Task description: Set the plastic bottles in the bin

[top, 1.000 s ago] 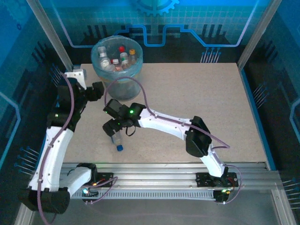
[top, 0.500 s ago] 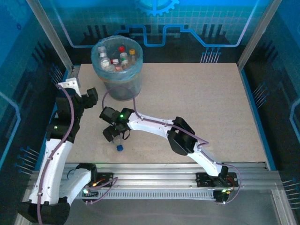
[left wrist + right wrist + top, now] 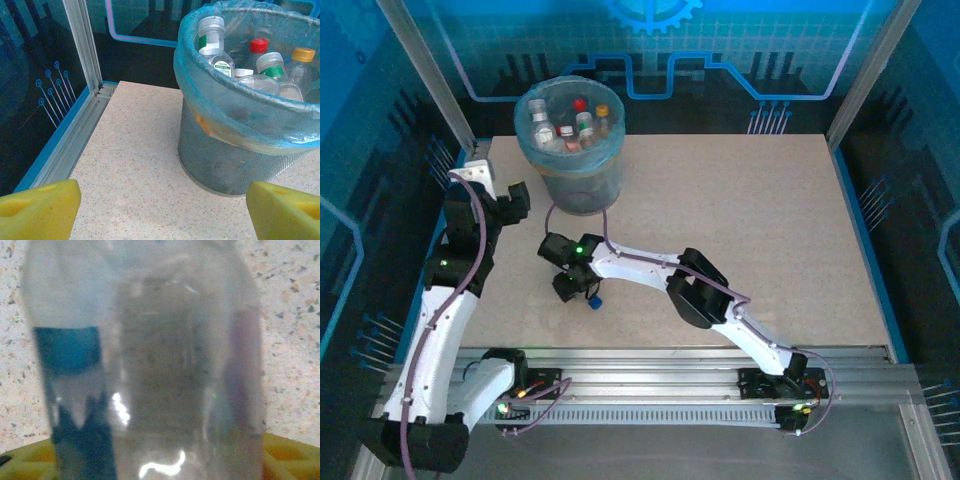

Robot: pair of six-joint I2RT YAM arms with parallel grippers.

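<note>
Lying on the counter [image 3: 750, 220] in front of the bin [image 3: 582, 190], one clear bottle [image 3: 150, 365] with a blue cap [image 3: 595, 300] sits between the yellow pads [image 3: 292, 455] of the right tool [image 3: 577, 288]; I cannot tell if they already press it. The smooth round body may slip or roll away if the squeeze is off-centre. The bin looks nearly full of other bottles [image 3: 570, 125], so a drop may bounce out. The left tool [image 3: 162, 215], wide and holding nothing, hovers just beside the bin; the right side offers more room.
</note>
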